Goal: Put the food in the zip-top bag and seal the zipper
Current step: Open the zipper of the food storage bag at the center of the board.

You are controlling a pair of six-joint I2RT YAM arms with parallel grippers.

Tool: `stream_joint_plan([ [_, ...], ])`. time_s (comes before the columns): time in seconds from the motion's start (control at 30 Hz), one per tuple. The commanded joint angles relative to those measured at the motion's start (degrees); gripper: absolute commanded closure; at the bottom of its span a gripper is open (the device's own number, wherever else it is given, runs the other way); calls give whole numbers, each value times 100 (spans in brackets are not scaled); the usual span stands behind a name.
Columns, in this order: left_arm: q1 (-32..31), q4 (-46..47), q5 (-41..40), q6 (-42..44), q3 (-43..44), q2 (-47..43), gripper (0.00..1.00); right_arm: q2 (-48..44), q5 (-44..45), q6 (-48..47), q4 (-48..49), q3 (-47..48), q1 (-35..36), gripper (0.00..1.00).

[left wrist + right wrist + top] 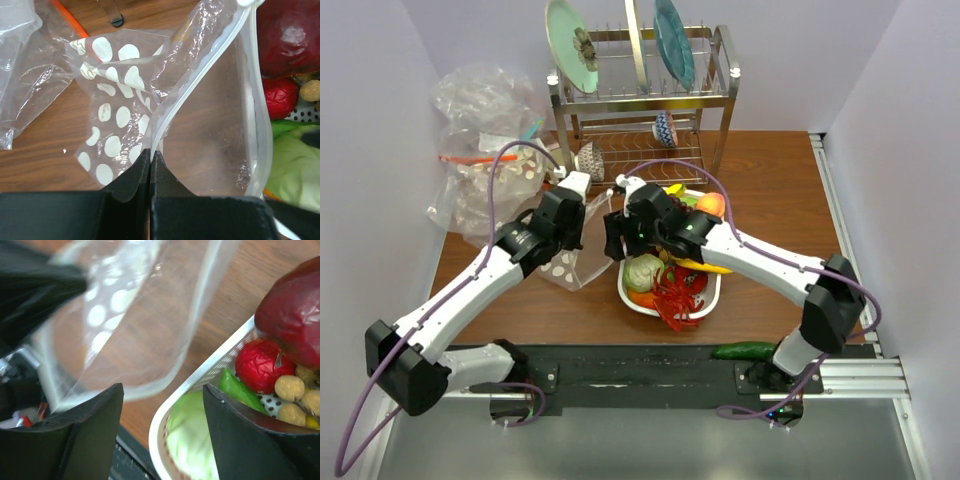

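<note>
- Plastic bag (pixel 117 115) with white dots hangs open over the wooden surface (pixel 40 165), beside the white tray (pixel 220 359).
- My left jaws are clenched on its zipper (pixel 200 70).
- My right jaws stand released.
- Food (pixel 295 315) lies in the tray.

pale walls (pixel 380 100), brown wooden table (pixel 770 180)

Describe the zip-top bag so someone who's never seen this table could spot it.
Start at the metal dish rack at the back, then come forward to the white tray of toy food. The zip-top bag hangs just left of it, pinched by the left gripper. Like the bulky clear bag behind, it has white polka dots.
</note>
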Motion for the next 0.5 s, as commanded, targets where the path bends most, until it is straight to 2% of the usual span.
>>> stream_joint_plan([
  [0.0, 47, 401, -18, 225, 44, 179, 100, -837, -379, -374, 33, -155, -13, 31],
  [0.23, 108, 322, 26, 331, 360, 364, 100, -2083, -784, -700, -905, -490, 135, 33],
  [0.3, 99, 278, 43, 366, 422, 408, 100, -2322, -495, -726, -1205, -569, 267, 32],
  [0.47, 99, 278, 35, 454, 422, 399, 100, -2832, 401, -516, -2058, -683, 1198, 30],
])
